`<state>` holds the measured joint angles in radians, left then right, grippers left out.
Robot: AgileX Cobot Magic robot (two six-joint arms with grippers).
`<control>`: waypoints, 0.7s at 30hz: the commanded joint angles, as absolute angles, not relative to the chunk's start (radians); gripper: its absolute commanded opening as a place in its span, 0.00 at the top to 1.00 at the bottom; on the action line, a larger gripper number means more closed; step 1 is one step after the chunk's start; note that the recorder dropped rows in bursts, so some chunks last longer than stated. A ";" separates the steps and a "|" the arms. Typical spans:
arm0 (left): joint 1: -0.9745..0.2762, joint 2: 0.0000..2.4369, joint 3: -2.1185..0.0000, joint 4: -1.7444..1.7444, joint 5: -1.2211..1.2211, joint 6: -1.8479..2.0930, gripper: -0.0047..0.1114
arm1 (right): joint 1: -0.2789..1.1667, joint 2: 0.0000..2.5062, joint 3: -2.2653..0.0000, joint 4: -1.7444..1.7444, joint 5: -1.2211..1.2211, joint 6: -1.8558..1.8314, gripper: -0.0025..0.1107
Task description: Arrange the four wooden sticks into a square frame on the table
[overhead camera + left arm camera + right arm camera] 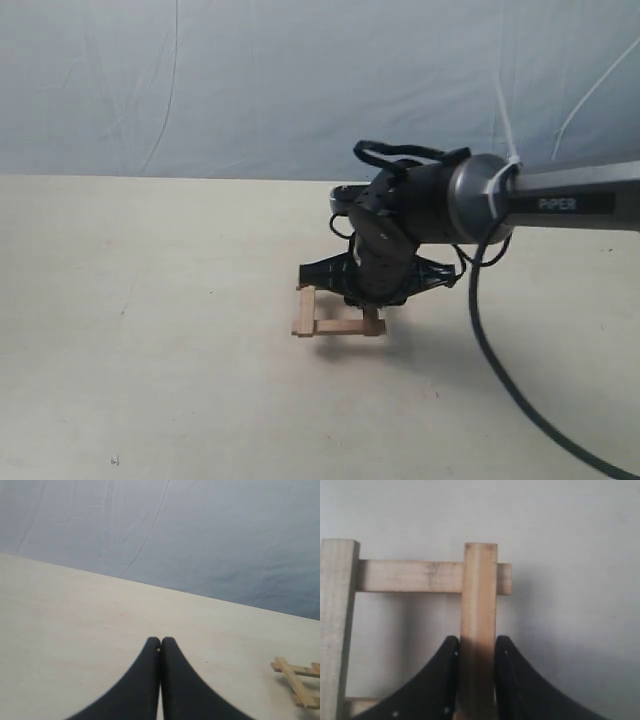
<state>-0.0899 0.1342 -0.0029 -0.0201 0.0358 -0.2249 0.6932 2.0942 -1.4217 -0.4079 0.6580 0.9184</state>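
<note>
Exterior view: the right gripper (368, 305) points down onto the square frame (335, 318), which is held just above the middle of the table (150, 350). The wrist hides the frame's right side and the fingers' hold.

Left wrist view: only here does the left gripper (160, 647) show. Its 2 fingers are pressed together with nothing between them, above bare table. A corner of the frame lies well apart from it, at the picture's edge, below the blue-grey sheet (200, 540).

Right wrist view: this shows the grip the exterior view hides. The 2 fingers are clamped on 1 held stick (480, 595), whose end lies over a crosswise stick (410, 576). A 3rd stick (337, 630) runs parallel to the held one, and a 4th stick (357, 706) barely shows.
</note>
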 commanded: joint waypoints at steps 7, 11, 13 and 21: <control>-0.091 0.127 0.000 -0.016 0.023 -0.224 0.96 | 0.700 2.174 -1.463 -0.318 0.651 0.910 0.99; -0.091 0.127 0.000 -0.016 0.023 -0.224 0.96 | 0.700 2.174 -1.463 -0.299 0.651 0.910 0.98; -0.091 0.127 0.000 -0.016 0.023 -0.224 0.96 | 0.700 2.174 -1.463 -0.294 0.659 0.913 0.93; -0.091 0.127 0.000 -0.016 0.023 -0.224 0.96 | 0.694 2.108 -1.463 -0.305 0.698 0.893 0.62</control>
